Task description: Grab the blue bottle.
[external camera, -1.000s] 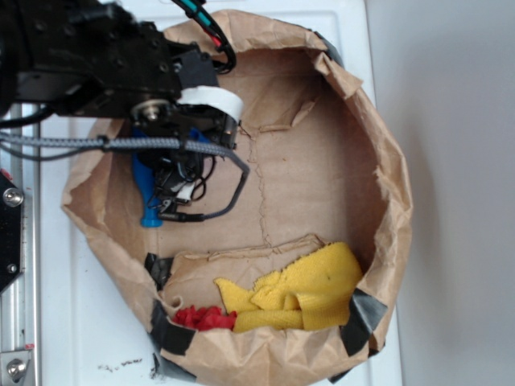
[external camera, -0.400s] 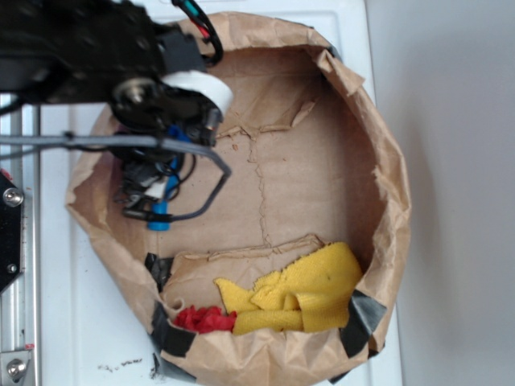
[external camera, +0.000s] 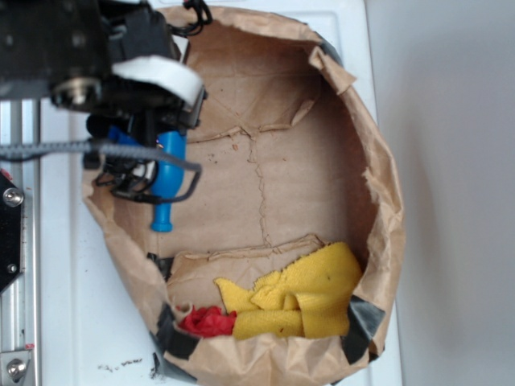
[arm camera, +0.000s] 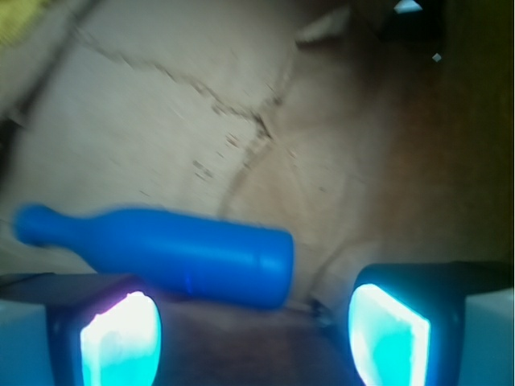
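1. Here we are above a wide brown paper bag (external camera: pixel 378 185) rolled down into a shallow bowl, patched with dark tape, sitting on a white tabletop (external camera: pixel 80 322).

2. The bright blue smooth plastic bottle (external camera: pixel 166 173) lies on its side on the bag's floor at about nine o'clock in the exterior view, narrow neck pointing toward six o'clock, wide body tucked under the arm.

3. The black robot gripper (arm camera: pixel 253 342) hovers right over it. In the wrist view the two pads, glowing cyan, stand well apart, left pad (arm camera: pixel 121 342) at seven o'clock and right pad at five, so the jaws are open with nothing between them yet.

4. In that wrist view the blue bottle (arm camera: pixel 173 253) lies crosswise, neck out at nine o'clock, base near centre. It sits just above the left pad; whether it touches is hard to tell through the blur.

5. Handling call: it looks light, hollow and stiff, so no crush worry, but glossy and round, likely to roll or squirt out of a sloppy pinch.

6. Best hold, I'd say, is across the wide cylindrical body, near its middle, pads on opposite flanks. The tapering neck would probably slip.

7. Down at six o'clock, a crumpled yellow cloth (external camera: pixel 310 293) and a small red fabric lump (external camera: pixel 208 319) rest well apart from the action, no interference.

8. Watch the soft bag wall beside the bottle; a finger could snag it.
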`<state>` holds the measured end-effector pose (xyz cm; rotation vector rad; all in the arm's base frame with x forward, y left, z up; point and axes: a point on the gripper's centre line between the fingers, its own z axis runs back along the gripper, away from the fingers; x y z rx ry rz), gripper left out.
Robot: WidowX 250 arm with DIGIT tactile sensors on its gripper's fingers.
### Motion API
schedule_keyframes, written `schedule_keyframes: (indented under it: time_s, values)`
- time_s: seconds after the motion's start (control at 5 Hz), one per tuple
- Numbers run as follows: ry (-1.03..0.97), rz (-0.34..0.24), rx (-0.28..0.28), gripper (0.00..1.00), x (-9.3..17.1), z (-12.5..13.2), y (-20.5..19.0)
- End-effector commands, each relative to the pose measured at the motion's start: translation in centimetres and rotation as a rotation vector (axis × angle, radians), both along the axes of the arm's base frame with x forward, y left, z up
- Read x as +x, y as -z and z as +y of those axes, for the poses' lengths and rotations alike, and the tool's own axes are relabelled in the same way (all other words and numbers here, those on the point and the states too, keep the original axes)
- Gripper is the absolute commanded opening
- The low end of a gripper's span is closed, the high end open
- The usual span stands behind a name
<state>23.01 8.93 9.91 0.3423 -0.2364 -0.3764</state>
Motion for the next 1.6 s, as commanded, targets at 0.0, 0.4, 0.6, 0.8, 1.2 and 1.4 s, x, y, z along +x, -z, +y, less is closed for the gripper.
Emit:
schedule_keyframes:
  time_s: [0.0, 0.4, 0.6, 0.8, 1.2, 1.4]
  values:
    - [0.011, -0.045, 0.022, 1.0, 0.6, -0.5, -1.3]
    - [0.011, -0.045, 0.022, 1.0, 0.6, -0.5, -1.3]
    - [0.011, -0.045, 0.022, 1.0, 0.6, -0.5, -1.3]
    - [0.225, -0.137, -0.023, 1.0, 0.2, -1.5, -1.8]
    - [0.578, -0.108, -0.109, 1.0, 0.6, -1.0, -5.2]
    - [0.635, -0.061, -0.135, 1.0, 1.2, -1.3, -6.0]
